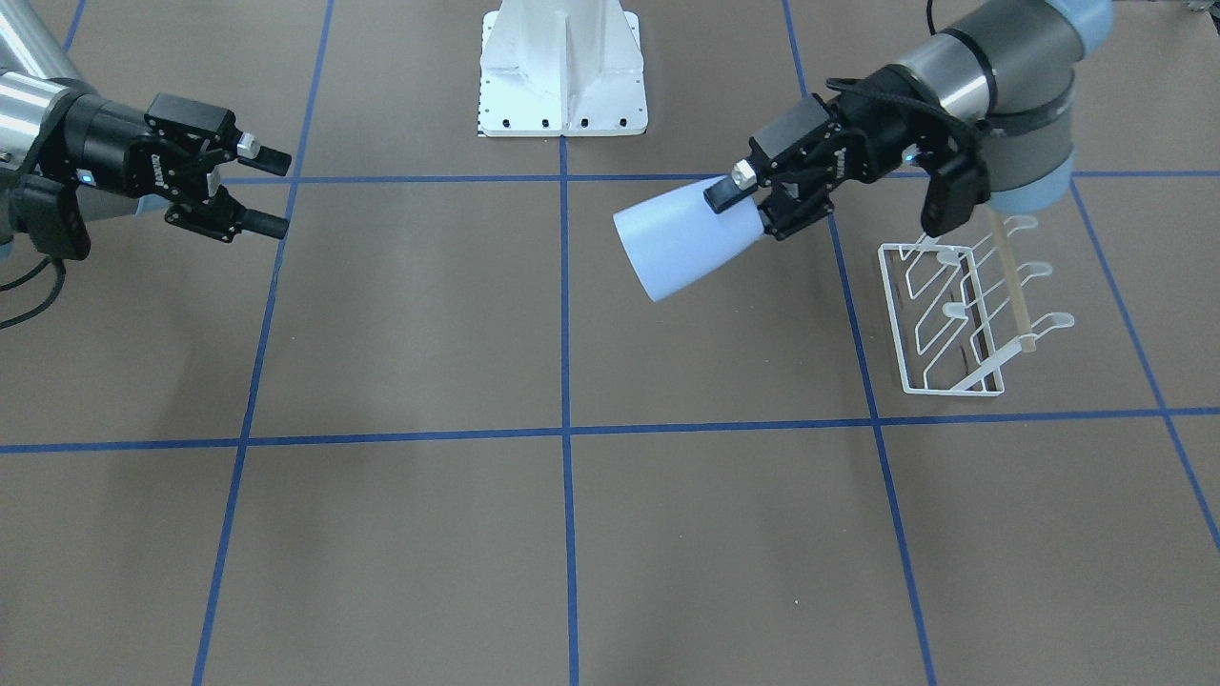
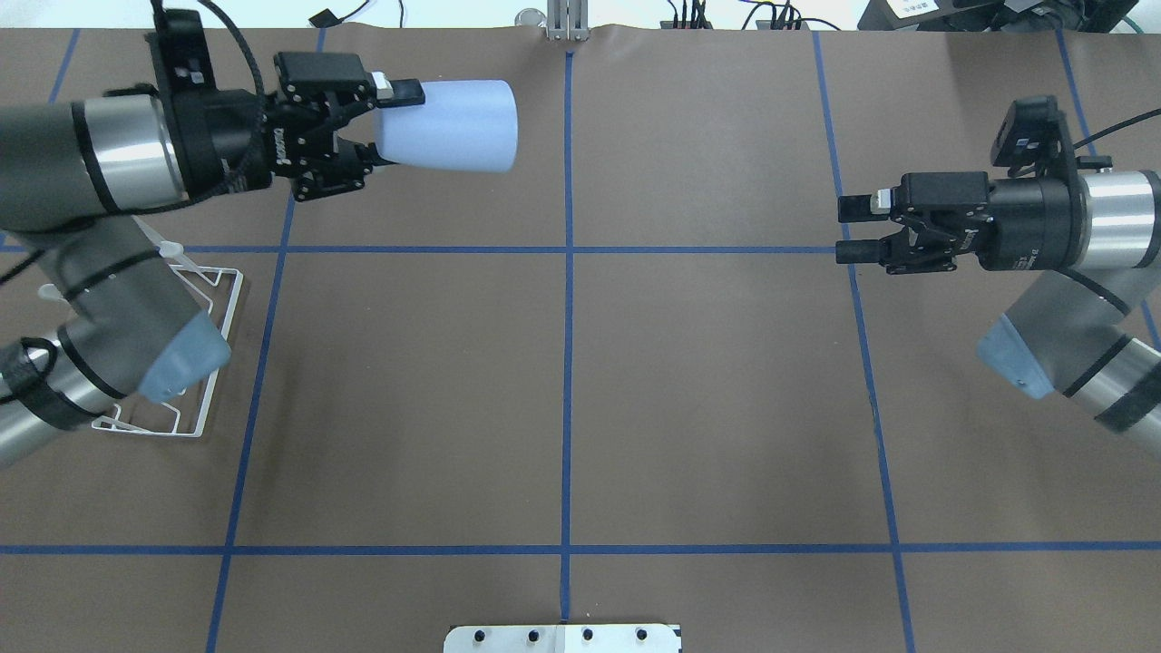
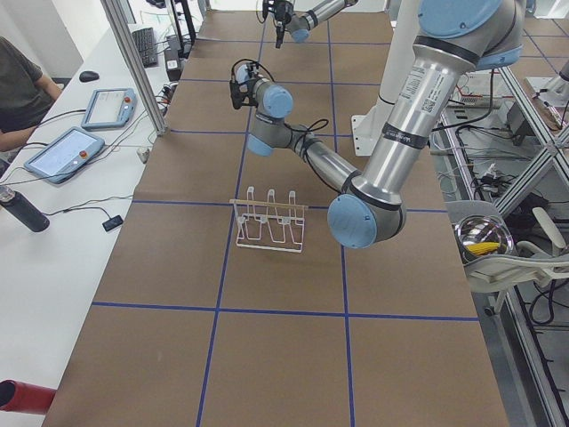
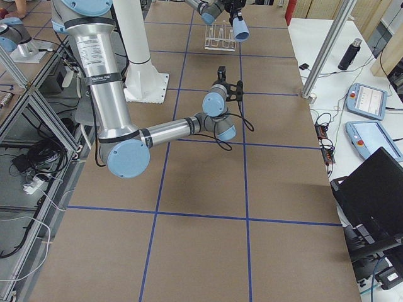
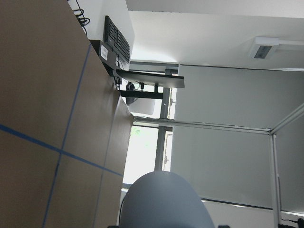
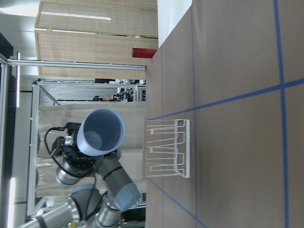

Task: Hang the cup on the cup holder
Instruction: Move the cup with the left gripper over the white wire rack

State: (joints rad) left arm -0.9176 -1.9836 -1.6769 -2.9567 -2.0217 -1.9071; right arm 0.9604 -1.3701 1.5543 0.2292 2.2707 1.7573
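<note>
Upper right of centre in the front-facing view: left gripper [image 1: 748, 205] clamped on the narrow closed end of the cup [image 1: 681, 243], one finger over the top of the wall, the other beneath it. Holds the cup clear of the table [image 1: 429, 333], tipped nearly onto its side, open mouth aimed toward the lower left of the frame. Shows again in the upper left of the overhead view, left gripper [image 2: 390, 127] at the base and cup [image 2: 458, 125] pointing toward frame centre, close to the top edge of the table. Looks straight into the cup [image 6: 101, 132] from the right wrist camera, left of centre in that frame.

At the right side of the front-facing view, just below the left arm's wrist: cup holder [image 1: 939, 319] standing on the table, white wire base flat, prongs angled up, wooden dowel along its right side. Sits to the right of the cup, near it but not touching; cup not on any prong. Lies partly hidden under the left arm at the left edge of the overhead view, cup holder [image 2: 230, 317].

Upper left of the front-facing view: right gripper [image 1: 276, 193], fingers apart with nothing between them, above the table and well apart from cup and holder. Reads the same at the right of the overhead view, right gripper [image 2: 845, 230]. White bolted pedestal [image 1: 562, 76] at top centre.
</note>
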